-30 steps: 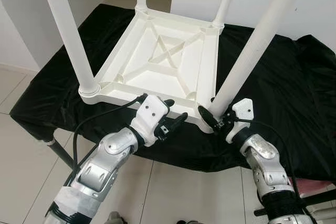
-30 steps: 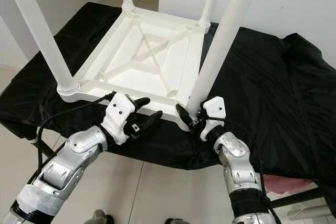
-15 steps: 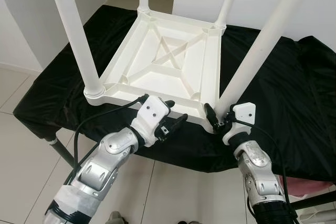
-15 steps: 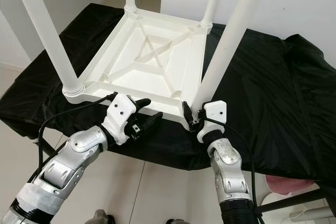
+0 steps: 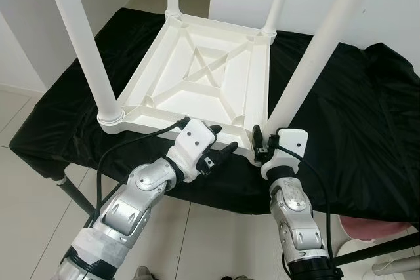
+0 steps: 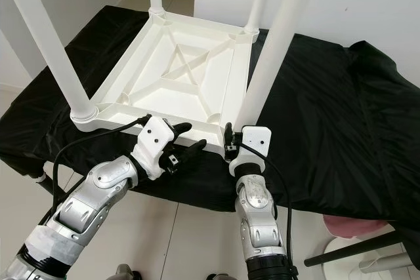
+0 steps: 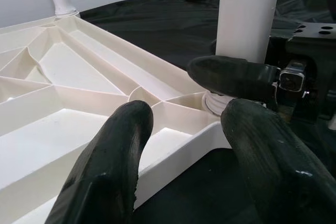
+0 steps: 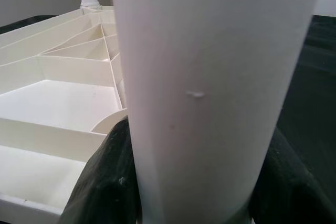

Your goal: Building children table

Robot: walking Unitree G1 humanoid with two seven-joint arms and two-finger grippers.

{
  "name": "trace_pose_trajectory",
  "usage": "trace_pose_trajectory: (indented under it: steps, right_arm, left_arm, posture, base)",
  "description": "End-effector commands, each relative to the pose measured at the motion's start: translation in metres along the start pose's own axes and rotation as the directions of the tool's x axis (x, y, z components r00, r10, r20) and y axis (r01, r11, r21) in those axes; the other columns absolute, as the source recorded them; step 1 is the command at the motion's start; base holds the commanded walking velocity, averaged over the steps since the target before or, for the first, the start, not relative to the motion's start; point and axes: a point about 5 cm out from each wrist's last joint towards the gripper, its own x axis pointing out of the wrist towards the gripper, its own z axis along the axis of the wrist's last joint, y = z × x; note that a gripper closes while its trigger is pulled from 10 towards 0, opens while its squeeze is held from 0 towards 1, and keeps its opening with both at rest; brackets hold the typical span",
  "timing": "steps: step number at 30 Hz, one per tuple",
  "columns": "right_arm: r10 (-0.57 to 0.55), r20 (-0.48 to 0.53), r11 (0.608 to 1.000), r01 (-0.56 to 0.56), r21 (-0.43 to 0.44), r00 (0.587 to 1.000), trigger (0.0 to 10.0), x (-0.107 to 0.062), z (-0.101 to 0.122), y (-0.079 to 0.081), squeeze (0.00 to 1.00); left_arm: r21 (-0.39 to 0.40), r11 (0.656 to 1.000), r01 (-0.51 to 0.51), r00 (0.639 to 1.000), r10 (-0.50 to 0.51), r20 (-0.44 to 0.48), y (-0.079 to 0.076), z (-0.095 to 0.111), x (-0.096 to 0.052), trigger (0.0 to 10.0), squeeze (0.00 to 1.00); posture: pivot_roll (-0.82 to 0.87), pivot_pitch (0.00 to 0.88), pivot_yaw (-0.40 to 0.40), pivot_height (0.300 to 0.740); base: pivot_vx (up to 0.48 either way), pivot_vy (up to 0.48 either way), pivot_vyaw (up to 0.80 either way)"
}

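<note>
White plastic makes up the children's table point(image 5: 203, 77), which I see lying upside down on a black cloth point(image 5: 367, 116) that covers a stand. Its ribbed underside faces up, with an X-shaped brace in the middle. Four round white legs rise from the corner sockets. I can read no brand, label or writing on the table, the cloth or either arm.

Left arm: I have it bent at the elbow and reaching forward from low on the left. The left gripper point(image 5: 220, 141) sits at the table's near edge, fingers spread, with one finger point(image 7: 113, 166) over the rim and the other point(image 7: 268, 156) outside it. It holds nothing that I can see.

Right arm: the forearm stands nearly upright below the near right corner. The right gripper point(image 6: 231, 141) is at the base of the near right leg point(image 5: 315, 50), just above its socket. In the right wrist view both black fingers point(image 8: 105, 182) press against either side of that leg point(image 8: 210, 87), so the gripper is clamped on it.

A pale tiled floor point(image 5: 26, 188) lies below the stand.
</note>
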Motion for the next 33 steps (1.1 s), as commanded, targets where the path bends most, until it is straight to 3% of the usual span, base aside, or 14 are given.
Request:
trace_pose_trajectory:
  steps: [1, 6, 7, 8, 14, 16, 17, 20, 21, 27, 33]
  right_arm:
    - [-0.021, -0.082, 1.0, 0.021, 0.002, 0.996, 10.0, -0.006, -0.016, 0.0, 0.0]
    - [0.0, -0.092, 1.0, 0.001, 0.009, 0.996, 10.0, -0.007, -0.016, 0.001, 0.0]
    - [-0.01, -0.093, 1.0, 0.011, 0.006, 0.996, 10.0, -0.008, -0.016, 0.0, 0.17]
    - [-0.013, -0.084, 1.0, 0.014, 0.012, 0.996, 10.0, -0.008, -0.015, -0.002, 1.0]
    - [-0.001, -0.058, 0.999, 0.003, 0.032, 0.998, 10.0, -0.006, -0.011, -0.006, 1.0]
    - [0.068, -0.044, 0.996, -0.065, 0.056, 0.997, 10.0, -0.005, -0.007, -0.008, 1.0]
    - [0.104, -0.039, 0.993, -0.102, 0.064, 0.994, 10.0, -0.005, -0.005, -0.009, 0.89]
    - [0.127, -0.035, 0.99, -0.124, 0.069, 0.991, 10.0, -0.005, -0.005, -0.01, 0.89]
    - [0.188, -0.022, 0.981, -0.187, 0.06, 0.982, 10.0, -0.005, -0.002, -0.016, 0.0]
    - [0.266, -0.02, 0.964, -0.266, 0.024, 0.964, 10.0, -0.002, 0.002, -0.03, 0.0]
    - [0.378, -0.028, 0.926, -0.378, -0.003, 0.925, 10.0, 0.007, 0.007, -0.045, 0.0]
  left_arm:
    - [0.004, 0.994, 0.112, 0.994, -0.112, -0.013, -0.008, -0.001, -0.004, 10.0, 0.0]
    - [0.003, 0.994, 0.107, 0.994, -0.107, -0.02, -0.007, -0.003, -0.007, 10.0, 0.0]
    - [0.003, 0.994, 0.108, 0.994, -0.107, -0.021, -0.007, -0.003, -0.007, 10.0, 0.0]
    - [0.002, 0.994, 0.109, 0.994, -0.109, -0.021, -0.008, -0.003, -0.006, 10.0, 0.0]
    - [-0.012, 0.994, 0.104, 0.994, -0.105, -0.03, -0.007, -0.004, -0.005, 10.0, 0.0]
    - [-0.038, 0.995, 0.089, 0.995, -0.09, -0.045, -0.005, -0.006, -0.004, 10.0, 0.0]
    - [-0.043, 0.996, 0.083, 0.995, -0.085, -0.049, -0.004, -0.007, -0.004, 10.0, 0.0]
    - [-0.044, 0.996, 0.08, 0.995, -0.082, -0.051, -0.004, -0.007, -0.004, 10.0, 0.0]
    - [-0.057, 0.996, 0.063, 0.996, -0.067, -0.058, -0.003, -0.008, -0.006, 10.0, 0.0]
    - [-0.135, 0.99, 0.03, 0.997, -0.039, -0.064, 0.0, -0.009, -0.006, 10.0, 0.0]
    - [-0.066, 0.992, 0.105, 0.993, -0.109, -0.05, -0.008, -0.007, -0.014, 10.0, 0.0]
  posture:
    - [0.03, 0.1, -0.038, 0.74]
    - [0.03, 0.101, -0.033, 0.74]
    - [0.03, 0.101, -0.032, 0.74]
    - [0.03, 0.101, -0.029, 0.74]
    - [0.03, 0.1, -0.026, 0.74]
    - [0.03, 0.098, -0.024, 0.74]
    - [0.03, 0.098, -0.024, 0.74]
    - [0.03, 0.098, -0.024, 0.74]
    - [0.02, 0.091, -0.025, 0.74]
    - [0.02, 0.089, -0.034, 0.74]
    - [0.04, 0.085, -0.053, 0.74]
  base:
    - [0.0, 0.0, 0.0]
    - [0.0, 0.0, 0.0]
    - [0.0, 0.0, 0.0]
    - [0.0, 0.0, 0.0]
    - [0.0, 0.0, 0.0]
    - [0.0, 0.0, 0.0]
    - [0.0, 0.0, 0.0]
    - [0.0, 0.0, 0.0]
    - [0.0, 0.0, 0.0]
    - [0.0, 0.0, 0.0]
    - [0.0, 0.0, 0.0]
